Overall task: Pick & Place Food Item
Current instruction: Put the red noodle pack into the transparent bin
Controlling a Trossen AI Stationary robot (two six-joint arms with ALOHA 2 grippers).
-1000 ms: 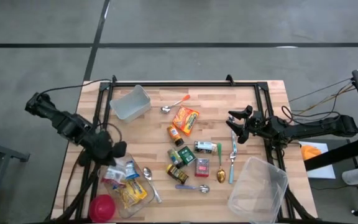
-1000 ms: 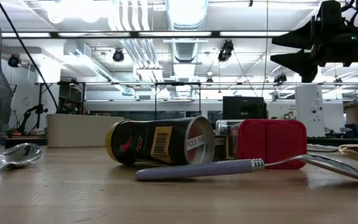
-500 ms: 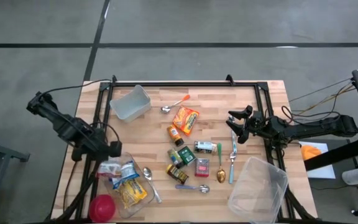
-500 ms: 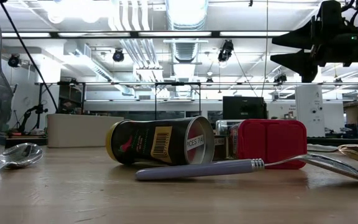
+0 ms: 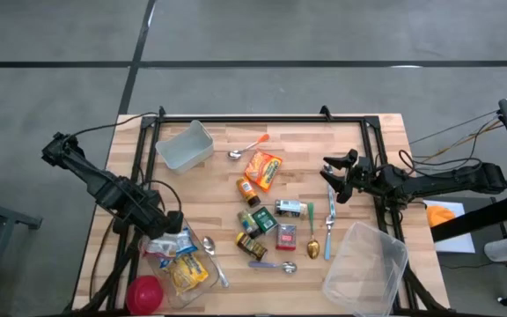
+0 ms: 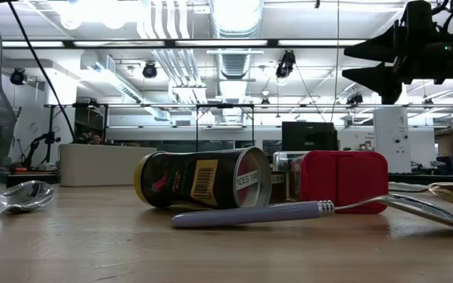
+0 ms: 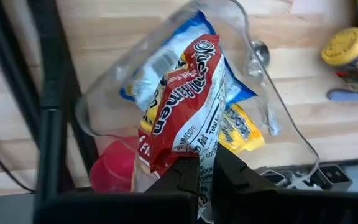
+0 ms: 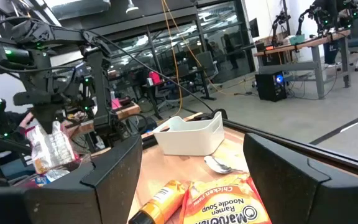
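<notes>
Above the clear container (image 5: 176,275) at the table's near-left corner, the left gripper (image 7: 205,171) is pressed together on the upper edge of a red-and-white ramen packet (image 7: 188,106), which hangs over the container's open mouth. Inside that container lie a blue-and-white packet (image 7: 143,82) and a yellow packet (image 7: 241,127); a red lid (image 5: 145,292) rests against the container's outer edge, on the side nearest the table's front.

Just beside the container, toward the table's middle, lies a metal spoon (image 5: 211,255). Farther that way sits a cluster of small items: a dark spice jar (image 6: 203,178) on its side, a red box (image 6: 343,181) near it, and a purple-handled spoon (image 6: 289,211) in front of both.

Well apart from the container, at the table's right side, the right gripper (image 5: 333,180) hovers with its fingers spread wide and nothing between them. An orange ramen packet (image 5: 263,168) and a white bin (image 5: 184,145) lie toward the table's far edge. A second clear container (image 5: 367,268) occupies the near-right corner.
</notes>
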